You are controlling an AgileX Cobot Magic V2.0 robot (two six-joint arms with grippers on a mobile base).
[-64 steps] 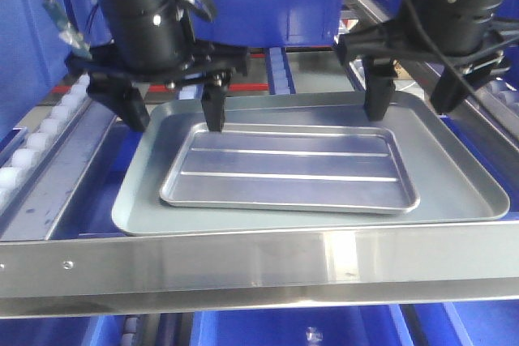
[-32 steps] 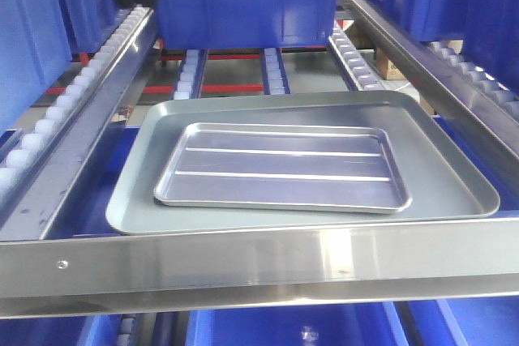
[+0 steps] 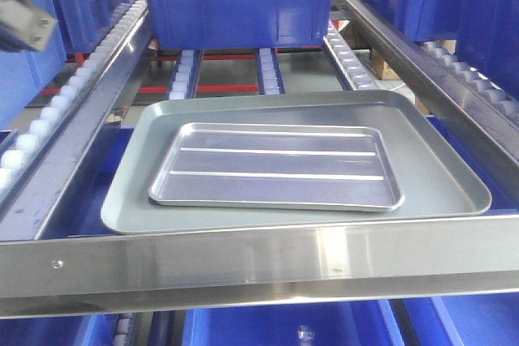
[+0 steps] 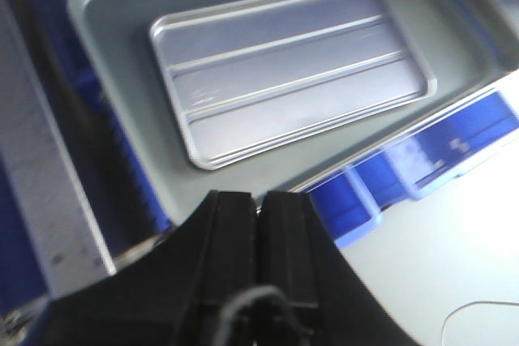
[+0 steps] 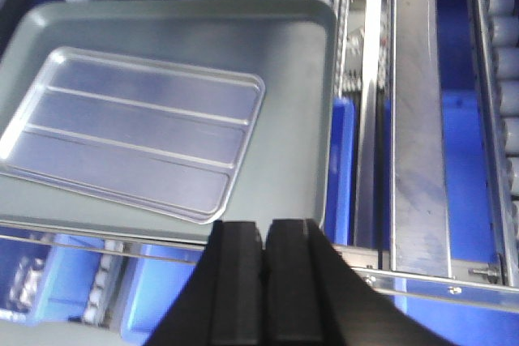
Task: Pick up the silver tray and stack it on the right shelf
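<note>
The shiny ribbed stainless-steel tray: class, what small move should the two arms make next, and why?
Probably just keep clear and stop. The shiny ribbed stainless-steel tray lies flat inside the larger dull grey-green tray on the roller rack behind the broad steel front bar. The left gripper and right gripper are shut on nothing and above the trays, so nothing seems left to place.

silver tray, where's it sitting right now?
In the front view the silver tray lies flat inside the larger grey tray, left of its centre, on the roller rack just behind the shiny front bar.
</note>
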